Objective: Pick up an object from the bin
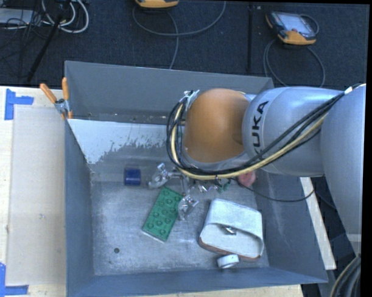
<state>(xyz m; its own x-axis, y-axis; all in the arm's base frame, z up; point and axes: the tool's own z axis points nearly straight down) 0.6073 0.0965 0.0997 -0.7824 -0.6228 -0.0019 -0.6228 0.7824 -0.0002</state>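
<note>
**Camera view: tool low over end of green plate, grip unconfirmed**

Left of tool, a short way off: small blue block (132,176) on the bin (77,220) floor, by the back slope. Next comes the green studded plate (161,214), flat & slanted. Its upper end sits right under the tool (177,191), and its lower end runs off toward front-left. It's the likeliest obj for the pick, judging by closeness, but nothing is seen clamped. Tool hangs below the orange wrist cover (214,124), w/ cable loops (174,138) round it. Whether tool is apart or together: can't tell, since metal bits & cables run into one another. Right of tool, near: white-and-tan soft pouch (232,233), w/ small white cap (228,261) touching or just beside its front edge. Behind-right of tool, partly hidden by the arm: pink thing (248,178), kind unclear.

Risks, my read:
- Plate is thin & flat on the floor, so closing on its edge may skid it or only tip it up, and it slips out on the lift.
- Tool is at the plate's end, not its middle. If caught there, plate would hang off-balance & could swing loose.
- Pouch is close on the right, so a sideways drift could nudge or snag it.
- Cables hang low & might drag on an obj.
</note>
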